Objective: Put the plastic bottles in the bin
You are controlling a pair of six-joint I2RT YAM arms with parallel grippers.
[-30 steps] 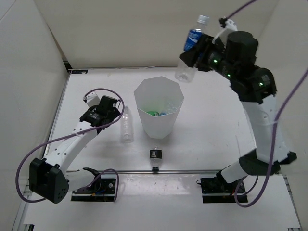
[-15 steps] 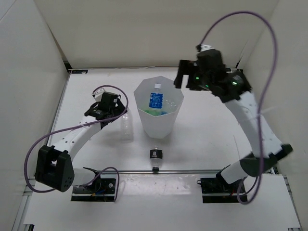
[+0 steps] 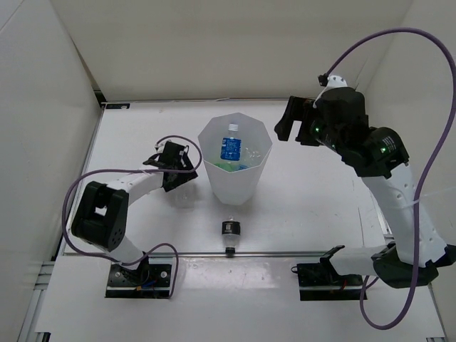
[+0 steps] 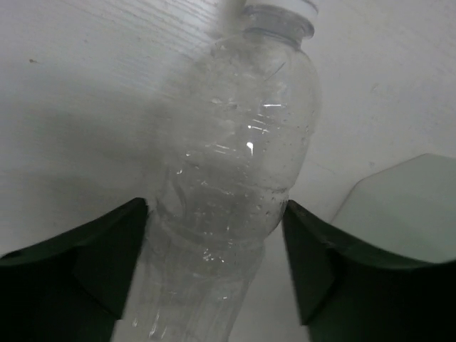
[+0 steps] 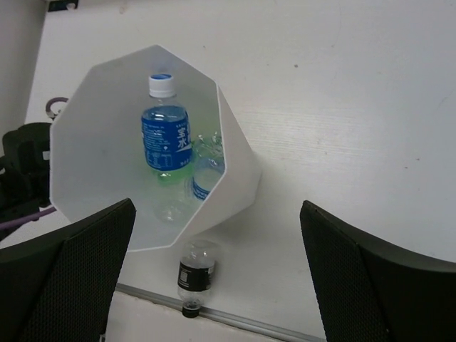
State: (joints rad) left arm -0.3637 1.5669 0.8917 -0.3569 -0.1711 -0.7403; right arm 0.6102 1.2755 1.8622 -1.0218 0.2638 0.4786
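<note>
Right jaws, top view: spread wide, empty, high to right of bin (image 3: 214,178). Left jaws low at bin's left. Blue-label bottle (image 3: 230,144) upright inside bin; short black-label bottle (image 3: 229,229) lies on tabletop (image 3: 306,192) in front, likely a later pickup.

Left wrist: left jaws astride clear bottle (image 4: 235,164) lying on tabletop, lined up for side grip; whether pinching yet, cannot tell.

Right wrist: nothing between right jaws; second blue-label bottle (image 5: 203,178) and green bottle (image 5: 165,177) at bin bottom.

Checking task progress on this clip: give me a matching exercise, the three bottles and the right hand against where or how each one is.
1. blue-label bottle
2. plain clear bottle
3. black-label bottle
4. right hand

A. lying on the table, on the near side of the bin
B. open, holding nothing
C. between the fingers of the left hand
D. inside the bin

Pairs: 1-D; 2-C; 3-A; 4-B
</note>
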